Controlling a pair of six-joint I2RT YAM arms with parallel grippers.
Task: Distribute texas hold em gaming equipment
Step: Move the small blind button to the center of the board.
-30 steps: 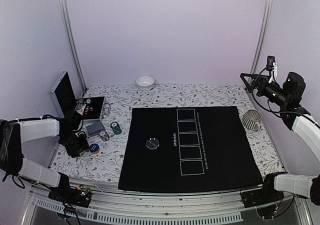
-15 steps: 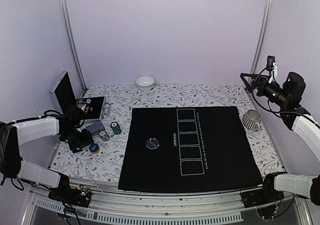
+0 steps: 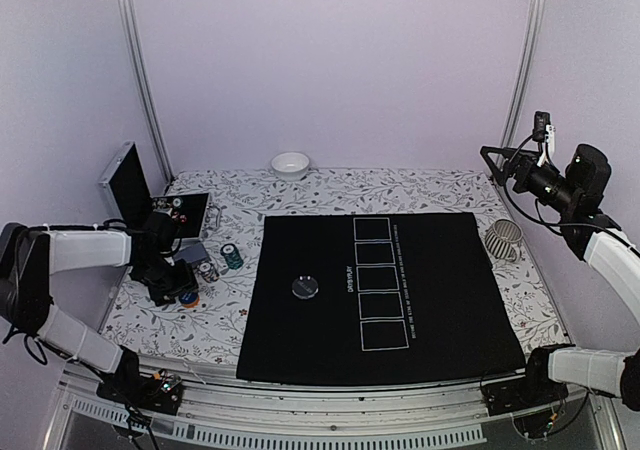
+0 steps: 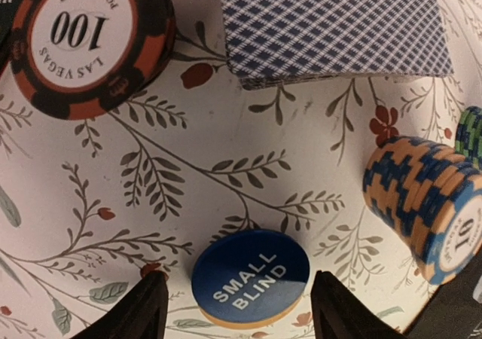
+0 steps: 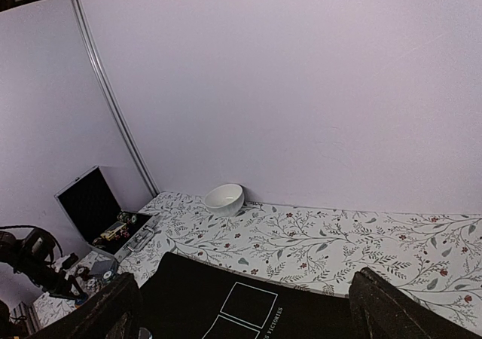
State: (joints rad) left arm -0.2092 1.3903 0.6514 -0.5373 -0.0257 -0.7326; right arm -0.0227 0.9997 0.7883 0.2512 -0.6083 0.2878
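Left tool (image 3: 172,282) is hovering low, jaws spread either side of the blue SMALL BLIND button (image 4: 250,277), which is lying flat on the floral surface (image 4: 248,166) below the card deck (image 4: 331,22), likely lining up a pinch; right tool (image 5: 245,313), spread wide and empty, is waiting high.

the left arm (image 3: 90,250) reaches out low on the left side, wrist bent so the left gripper (image 4: 241,313) points downward, its two fingers (image 4: 143,313) parted. the right arm (image 3: 612,255) stands high on the right, forearm angled upward, the right gripper (image 5: 245,316) aimed roughly level toward the left, its fingers (image 5: 384,309) spread wide.
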